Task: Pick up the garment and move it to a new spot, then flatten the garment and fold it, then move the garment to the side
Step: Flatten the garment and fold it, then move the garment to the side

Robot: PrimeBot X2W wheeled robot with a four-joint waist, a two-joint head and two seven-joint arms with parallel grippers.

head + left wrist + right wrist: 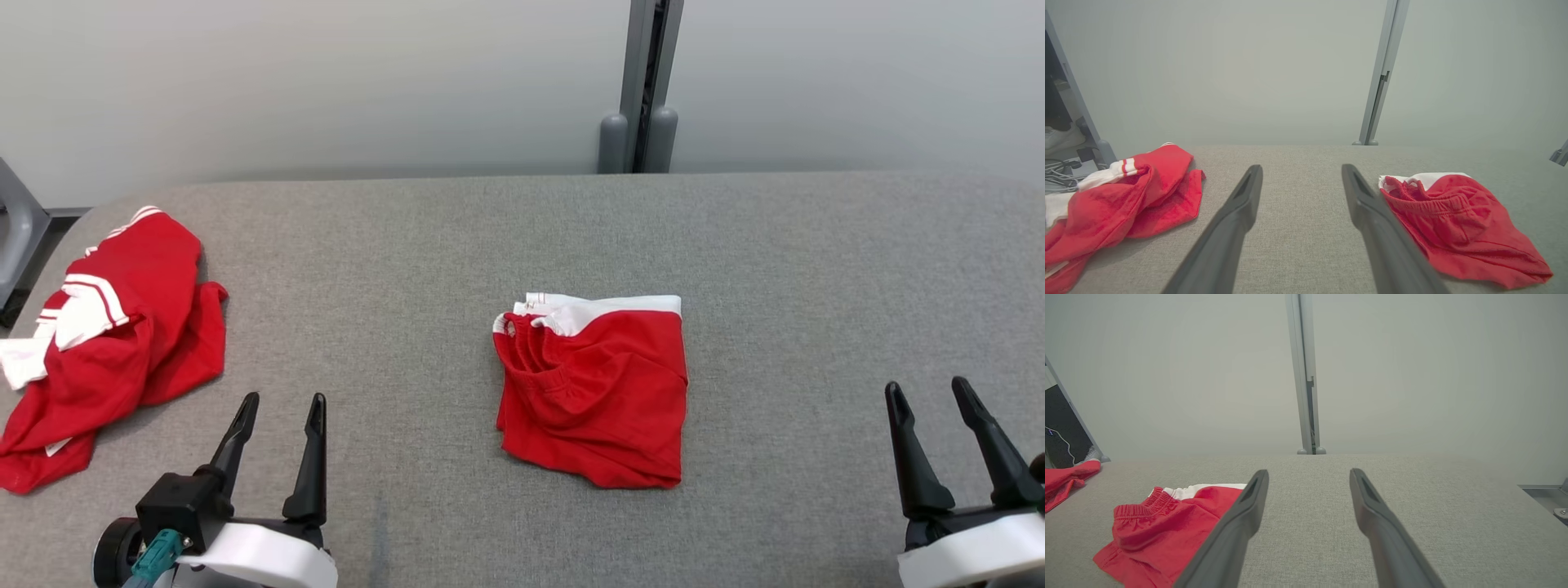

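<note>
at mid-table, a touch toward 5 o'clock in the head view, sits the garment (596,392): red shorts w/ a white panel (620,305) along its 12 o'clock edge, bunched into a small bundle on the grey table (408,245). left gripper (285,398) is down at 7 o'clock, fingers spread wide, nothing btwn them. right gripper (926,384) is at 4 o'clock, same: spread, empty. both are well apart from the bundle, neither touching cloth. a second, crumpled garment (114,327), red w/ white stripes, lies in a heap at 9 o'clock by the table's edge, near the left gripper.

my read: the fold isn't done, so what's left is prob the pick-up, flattening and fold, then the move to the side.

risks from here:
- bundle is several loose layers. a pinch on the top layer only would peel it open on the lift. needs a bite thru all layers, or both grippers on opposite edges.
- its 6 o'clock hem is wavy, not flush w/ the table. a finger sliding in there could shove the stack & skew it instead of getting under.
- dragging instead of lifting: the cloth-covered table looks grippy, so the bottom layer would lag & the layers shear.
- if the side chosen is 9 o'clock, the heap is there. same red, so the bundle could land on it or snag a loose bit.
- one-sided grab: far half droops & unfolds.
- can't tell how thick the stack is, so bite depth is a guess.
</note>
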